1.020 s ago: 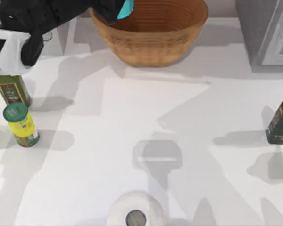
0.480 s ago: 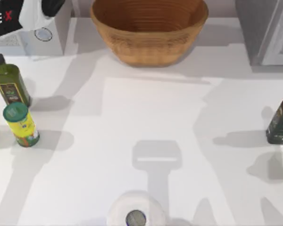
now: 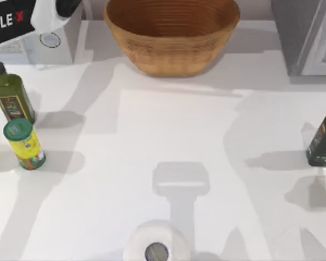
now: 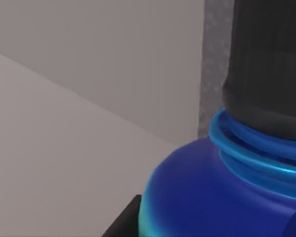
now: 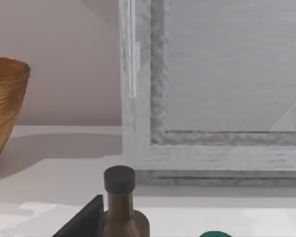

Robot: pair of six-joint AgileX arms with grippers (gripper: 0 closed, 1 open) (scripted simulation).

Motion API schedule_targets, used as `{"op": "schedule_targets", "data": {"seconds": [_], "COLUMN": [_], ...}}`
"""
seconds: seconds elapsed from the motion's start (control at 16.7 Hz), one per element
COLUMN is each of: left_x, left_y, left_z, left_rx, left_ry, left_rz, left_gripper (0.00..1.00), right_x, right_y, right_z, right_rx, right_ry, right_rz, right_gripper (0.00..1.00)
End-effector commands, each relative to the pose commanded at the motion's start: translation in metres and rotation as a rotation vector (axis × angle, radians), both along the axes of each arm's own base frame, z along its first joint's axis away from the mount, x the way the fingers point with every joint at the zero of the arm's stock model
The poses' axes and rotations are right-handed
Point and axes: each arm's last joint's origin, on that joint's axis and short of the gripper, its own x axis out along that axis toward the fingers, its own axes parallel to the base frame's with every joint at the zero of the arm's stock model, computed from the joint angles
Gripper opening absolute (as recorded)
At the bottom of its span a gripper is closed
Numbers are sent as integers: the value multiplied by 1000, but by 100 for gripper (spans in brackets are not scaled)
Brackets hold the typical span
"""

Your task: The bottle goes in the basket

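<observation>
On the white table (image 3: 168, 136), basket (image 3: 171, 32) empty; left hand's grip on bottle (image 4: 207, 197) unclear.

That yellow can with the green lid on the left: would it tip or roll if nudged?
The yellow can stands upright and looks fairly squat, so a low nudge would probably slide it. A push near its green lid might topple it; being round, it would likely then roll.

— Where's the left arm (image 3: 22, 22)?
— Up beyond the basket's (image 3: 171, 38) left side, its gripper closed around the bottle (image 4: 222, 192).
— The right arm?
— Its fingertip (image 5: 81, 219) shows beside the brown bottle (image 5: 121, 207).
</observation>
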Motion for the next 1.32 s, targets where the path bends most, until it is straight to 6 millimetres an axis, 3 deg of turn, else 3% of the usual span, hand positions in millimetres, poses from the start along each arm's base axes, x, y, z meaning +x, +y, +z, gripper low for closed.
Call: {"op": "schedule_targets", "data": {"seconds": [0.36, 0.66, 1.32], "left_x": [26, 28, 28], "left_y": [-31, -34, -34], "left_z": [-27, -30, -30], "left_rx": [-1, 1, 1], "left_ry": [13, 13, 13], "left_rz": [-7, -6, -6], "left_gripper": [0, 0, 83], "right_x": [0, 0, 0], "right_y": [0, 0, 0], "right_z": [0, 0, 0], "right_rx": [0, 0, 0], "right_ry": [0, 0, 0], "right_rz": [0, 0, 0], "right_gripper": [100, 100, 100]}}
